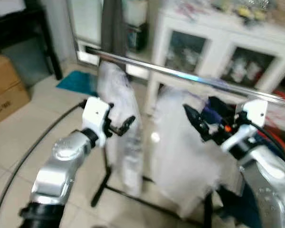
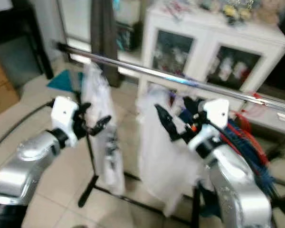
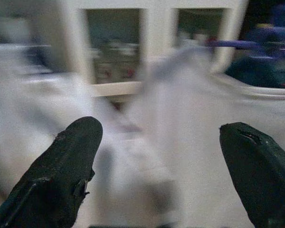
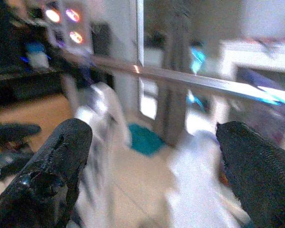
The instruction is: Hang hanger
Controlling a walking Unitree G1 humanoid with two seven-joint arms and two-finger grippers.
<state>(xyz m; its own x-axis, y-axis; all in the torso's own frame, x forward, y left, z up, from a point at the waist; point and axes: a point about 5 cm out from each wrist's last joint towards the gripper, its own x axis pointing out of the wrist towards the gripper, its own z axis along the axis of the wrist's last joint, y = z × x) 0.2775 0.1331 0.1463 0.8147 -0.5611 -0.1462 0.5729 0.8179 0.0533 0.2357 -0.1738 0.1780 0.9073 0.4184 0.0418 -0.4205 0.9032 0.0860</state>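
Below the silver clothes rail, white garments hang while the left gripper and right gripper hover beside them, both spread wide and empty.

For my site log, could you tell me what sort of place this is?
Probably a room in a home: a shiny metal garment rail hung with white garments, a white glass-doored cabinet, pale floor tiles.
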